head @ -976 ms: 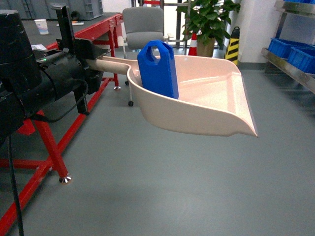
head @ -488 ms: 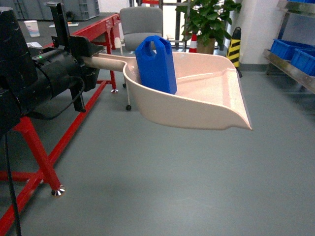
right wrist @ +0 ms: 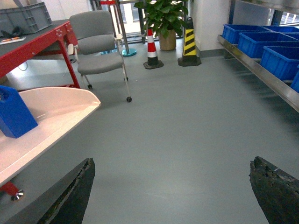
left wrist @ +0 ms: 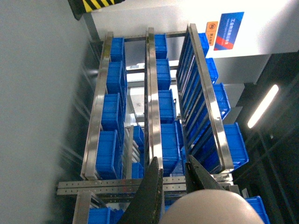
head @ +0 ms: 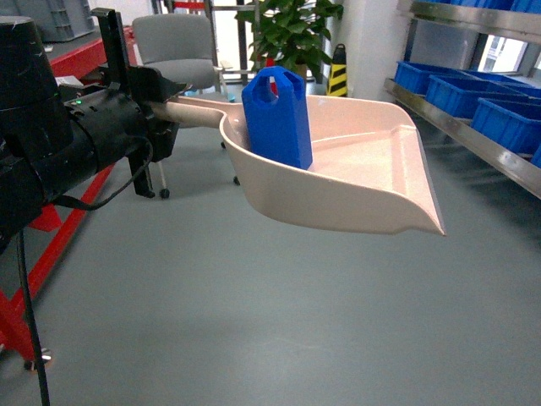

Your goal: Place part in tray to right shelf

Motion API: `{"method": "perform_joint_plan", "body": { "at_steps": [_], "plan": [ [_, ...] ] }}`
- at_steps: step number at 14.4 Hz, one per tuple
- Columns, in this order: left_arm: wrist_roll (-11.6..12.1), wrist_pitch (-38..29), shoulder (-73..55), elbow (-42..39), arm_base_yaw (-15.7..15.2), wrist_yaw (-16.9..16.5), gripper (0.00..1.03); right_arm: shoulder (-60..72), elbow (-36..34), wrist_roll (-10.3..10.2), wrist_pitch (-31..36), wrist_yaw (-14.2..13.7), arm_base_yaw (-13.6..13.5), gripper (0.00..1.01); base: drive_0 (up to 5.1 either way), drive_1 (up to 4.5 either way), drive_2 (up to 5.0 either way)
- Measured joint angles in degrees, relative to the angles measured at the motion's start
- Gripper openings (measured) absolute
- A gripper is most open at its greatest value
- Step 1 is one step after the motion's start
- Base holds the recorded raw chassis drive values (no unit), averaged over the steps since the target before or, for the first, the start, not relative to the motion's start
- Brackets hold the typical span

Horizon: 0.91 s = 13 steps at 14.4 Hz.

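The cream tray [head: 363,169] hangs level above the floor, and my left gripper [head: 165,106] is shut on its long handle. The blue part [head: 277,118] stands upright in the tray's back corner, loop handle up. In the left wrist view the fingers [left wrist: 154,186] clamp the rounded handle end [left wrist: 210,210], my left gripper [left wrist: 172,158] facing the right shelf [left wrist: 152,93]. The right shelf's steel rail [head: 473,139] runs along the right side. My right gripper [right wrist: 172,160] is open and empty over bare floor, with the tray [right wrist: 51,112] and part [right wrist: 14,114] to its left.
Blue crates [head: 456,89] sit on the shelf. A red workbench frame [head: 13,321] is at the left. Behind stand a grey chair [head: 173,51], a potted plant [head: 287,34], a yellow-black bollard [head: 338,72] and a traffic cone [right wrist: 152,46]. Grey floor lies between tray and shelf.
The view has swung right: the shelf with blue crates has come further into sight and the red bench has slid off left. Tray and part stay as held.
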<state>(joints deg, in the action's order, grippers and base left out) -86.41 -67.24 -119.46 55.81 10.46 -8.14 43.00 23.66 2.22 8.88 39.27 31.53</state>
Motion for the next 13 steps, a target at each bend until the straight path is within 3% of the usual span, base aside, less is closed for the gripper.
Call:
{"method": "perform_joint_plan", "body": {
  "at_steps": [13],
  "plan": [
    [0.00,0.00,0.00,0.00,-0.09,0.04,0.12,0.00,0.00,0.00,-0.02,0.00,0.00,0.98,-1.6,-1.61,-1.6]
  ]
}}
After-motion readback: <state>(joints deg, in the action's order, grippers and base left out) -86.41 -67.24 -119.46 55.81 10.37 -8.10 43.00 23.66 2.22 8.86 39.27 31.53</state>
